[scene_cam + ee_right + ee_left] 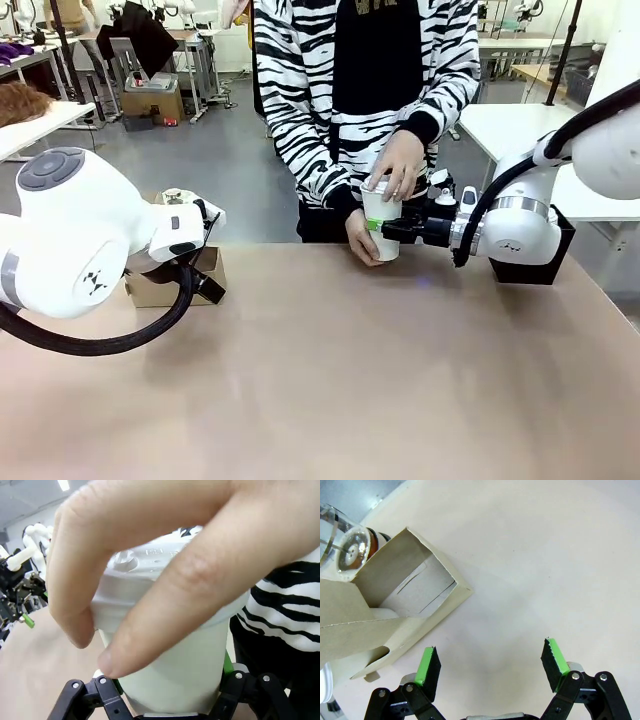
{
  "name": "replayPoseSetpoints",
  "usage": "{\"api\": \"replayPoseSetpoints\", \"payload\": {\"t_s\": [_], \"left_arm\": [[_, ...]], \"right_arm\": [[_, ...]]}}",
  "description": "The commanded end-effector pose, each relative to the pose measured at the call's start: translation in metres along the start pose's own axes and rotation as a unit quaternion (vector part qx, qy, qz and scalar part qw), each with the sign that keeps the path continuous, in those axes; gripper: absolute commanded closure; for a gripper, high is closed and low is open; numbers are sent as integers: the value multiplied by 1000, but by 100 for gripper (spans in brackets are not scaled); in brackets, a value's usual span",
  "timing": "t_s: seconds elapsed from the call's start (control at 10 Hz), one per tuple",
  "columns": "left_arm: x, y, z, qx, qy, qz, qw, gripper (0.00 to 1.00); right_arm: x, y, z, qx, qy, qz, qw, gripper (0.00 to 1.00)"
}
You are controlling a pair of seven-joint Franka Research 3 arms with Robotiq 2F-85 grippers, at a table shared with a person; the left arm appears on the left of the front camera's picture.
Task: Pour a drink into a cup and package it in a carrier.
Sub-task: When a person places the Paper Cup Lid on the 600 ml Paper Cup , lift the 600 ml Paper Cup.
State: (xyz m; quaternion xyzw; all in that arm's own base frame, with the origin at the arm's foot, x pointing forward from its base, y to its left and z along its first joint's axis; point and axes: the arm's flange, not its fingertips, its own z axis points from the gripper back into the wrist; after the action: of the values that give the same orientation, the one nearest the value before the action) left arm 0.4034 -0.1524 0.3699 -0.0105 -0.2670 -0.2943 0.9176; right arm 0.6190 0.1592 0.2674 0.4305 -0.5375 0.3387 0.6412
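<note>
Cardboard carrier [402, 597] beside jug [351, 550] (hand [401, 163] atop cup [381, 208])

One cup [381, 222], white, lidded, far side, right of centre. One carrier [150, 292], brown cardboard, far left on counter [330, 380]. One jug [349, 550], clear glass, beside carrier. Two grippers: left gripper [491, 656], right gripper [392, 228]. Two person's hands: upper hand [402, 160], lower hand [360, 238]. One black box [568, 250], far right. One counter.
</note>
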Motion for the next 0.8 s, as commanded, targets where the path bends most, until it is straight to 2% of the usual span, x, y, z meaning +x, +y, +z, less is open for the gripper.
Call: {"api": "replayPoseSetpoints", "payload": {"t_s": [0.0,0.7], "left_arm": [[0,0,1,-1,-1,0,1000,0],[0,0,1,-1,-1,0,1000,0]], "right_arm": [[2,2,-2,-3,0,-2,1000,20],[2,2,-2,-3,0,-2,1000,20]]}}
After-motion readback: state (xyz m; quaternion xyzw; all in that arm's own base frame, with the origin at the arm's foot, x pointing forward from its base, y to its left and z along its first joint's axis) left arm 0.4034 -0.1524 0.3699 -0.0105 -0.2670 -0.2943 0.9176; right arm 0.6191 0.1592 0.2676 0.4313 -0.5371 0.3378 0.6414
